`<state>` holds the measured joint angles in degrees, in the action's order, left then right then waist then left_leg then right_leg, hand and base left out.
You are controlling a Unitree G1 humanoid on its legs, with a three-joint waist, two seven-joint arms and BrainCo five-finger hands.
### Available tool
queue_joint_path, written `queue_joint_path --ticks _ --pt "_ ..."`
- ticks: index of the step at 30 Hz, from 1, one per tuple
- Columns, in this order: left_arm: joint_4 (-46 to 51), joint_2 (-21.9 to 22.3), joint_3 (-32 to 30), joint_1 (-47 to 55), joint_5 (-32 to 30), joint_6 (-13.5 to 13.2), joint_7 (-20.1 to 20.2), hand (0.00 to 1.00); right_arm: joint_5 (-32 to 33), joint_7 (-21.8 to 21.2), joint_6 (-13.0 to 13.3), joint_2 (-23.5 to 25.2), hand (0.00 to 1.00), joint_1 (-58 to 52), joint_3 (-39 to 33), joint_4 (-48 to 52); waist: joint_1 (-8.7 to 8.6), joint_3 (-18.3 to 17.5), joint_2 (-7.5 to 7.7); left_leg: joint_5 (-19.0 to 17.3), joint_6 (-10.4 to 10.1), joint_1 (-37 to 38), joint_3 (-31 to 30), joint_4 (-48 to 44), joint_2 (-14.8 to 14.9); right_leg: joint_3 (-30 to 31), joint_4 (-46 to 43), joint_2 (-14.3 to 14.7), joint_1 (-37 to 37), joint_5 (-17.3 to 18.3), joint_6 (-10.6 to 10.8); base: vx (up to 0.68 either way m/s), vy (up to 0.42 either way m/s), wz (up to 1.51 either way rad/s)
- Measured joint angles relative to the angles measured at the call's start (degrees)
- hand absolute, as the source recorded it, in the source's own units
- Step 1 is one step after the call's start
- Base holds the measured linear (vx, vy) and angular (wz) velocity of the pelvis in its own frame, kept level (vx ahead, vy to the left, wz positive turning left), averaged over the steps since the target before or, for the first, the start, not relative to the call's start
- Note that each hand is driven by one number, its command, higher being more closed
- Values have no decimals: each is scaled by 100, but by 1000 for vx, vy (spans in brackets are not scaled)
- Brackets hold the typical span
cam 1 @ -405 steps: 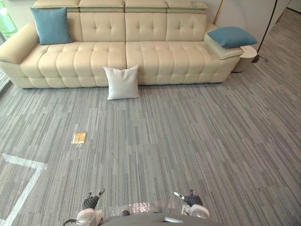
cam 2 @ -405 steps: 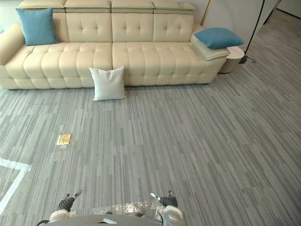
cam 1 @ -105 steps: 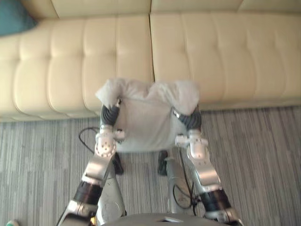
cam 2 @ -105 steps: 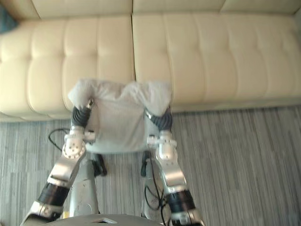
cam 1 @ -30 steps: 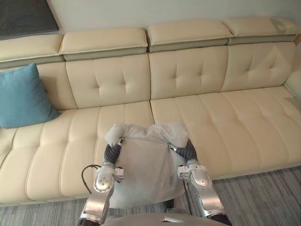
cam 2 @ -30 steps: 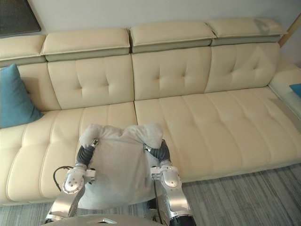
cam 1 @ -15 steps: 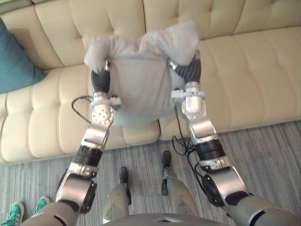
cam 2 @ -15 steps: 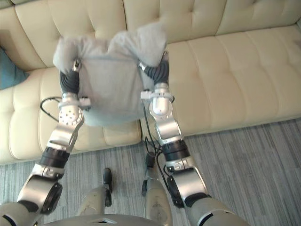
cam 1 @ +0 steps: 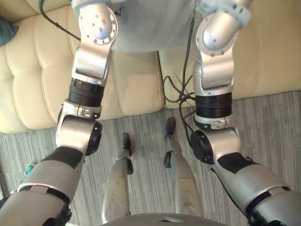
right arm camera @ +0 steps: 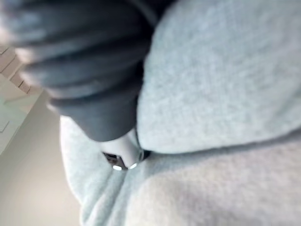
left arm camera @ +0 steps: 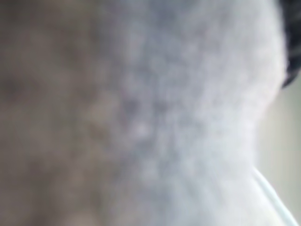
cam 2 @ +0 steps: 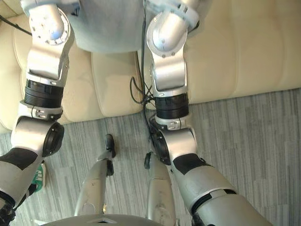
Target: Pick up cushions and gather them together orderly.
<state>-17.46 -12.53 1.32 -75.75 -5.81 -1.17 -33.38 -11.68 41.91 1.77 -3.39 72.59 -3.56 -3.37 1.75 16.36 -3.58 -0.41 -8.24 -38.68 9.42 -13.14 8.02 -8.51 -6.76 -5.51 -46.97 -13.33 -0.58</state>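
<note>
The white cushion [cam 1: 151,26] is held up off the floor between the robot's left arm [cam 1: 91,61] and right arm [cam 1: 214,70], at the top edge of the head views. Its rounded lower edge hangs over the cream tufted sofa [cam 1: 37,75], above the front part of the seat and across the seam where two seat sections meet. I cannot tell whether that lower edge touches the seat.

In the right wrist view, the right hand [right arm camera: 89,70] shows as its dark ribbed cover pressed tight against the cushion. The pale, fuzzy cloth bulges over it on one side and folds into a deep crease on the other. The end of the hand is sunk in that crease, so I cannot tell whether it is clenched on the cloth or merely pushing into it.

In the left wrist view, the left hand [left arm camera: 292,37] is a dark sliver at one corner, with the same cloth lying right up against the camera. What its grasp is cannot be told.

A teal cushion [cam 1: 5,30] rests on the sofa seat near the left edge of the left eye view, well apart from the white one. In front of the sofa lies grey striped carpet [cam 1: 277,127]. A person's green shoe [cam 2: 40,175] stands on it at the robot's left.
</note>
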Motion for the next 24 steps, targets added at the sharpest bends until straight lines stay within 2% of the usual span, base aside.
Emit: queue_joint_path --ticks 7,13,14,15,17,24 --pt "-403 -48 -383 -511 71 4 0 100 17 66 -100 -25 100 821 0 -575 121 27 15 0 1 -691 32 -171 20 -27 -74 -32 -598 -2 1 -11 4 7" --pt "-445 -51 -539 -546 129 4 1 100 127 69 -201 -62 100 1100 20 -804 137 209 18 50 9 -1333 10 -164 44 -116 -83 -37 -1191 -10 -11 -11 -10 9" --pt "-475 -50 -569 -555 131 5 1 0 129 69 -208 -62 100 1169 18 -916 132 258 13 53 7 -1360 11 -159 47 -120 -85 -37 -1224 -11 -12 -9 -14 3" --pt "-552 -49 -586 -561 176 4 0 0 170 69 -226 -64 0 1259 18 -1057 132 275 15 75 -1 -1441 24 -143 50 -123 -90 -37 -1307 -11 -12 0 0 0" --pt "-588 -49 -701 -699 337 -15 -6 0 228 75 -196 -169 0 1470 22 -1120 121 382 13 180 -18 -1466 67 46 55 -145 -90 -35 -1392 -10 -12 -7 -16 10" --pt "-589 -295 -783 -1010 570 -65 4 0 364 115 -136 -707 0 1830 17 -1114 110 382 13 581 -25 -1475 161 738 28 -153 -287 -49 -1762 4 -25 -8 -5 8"
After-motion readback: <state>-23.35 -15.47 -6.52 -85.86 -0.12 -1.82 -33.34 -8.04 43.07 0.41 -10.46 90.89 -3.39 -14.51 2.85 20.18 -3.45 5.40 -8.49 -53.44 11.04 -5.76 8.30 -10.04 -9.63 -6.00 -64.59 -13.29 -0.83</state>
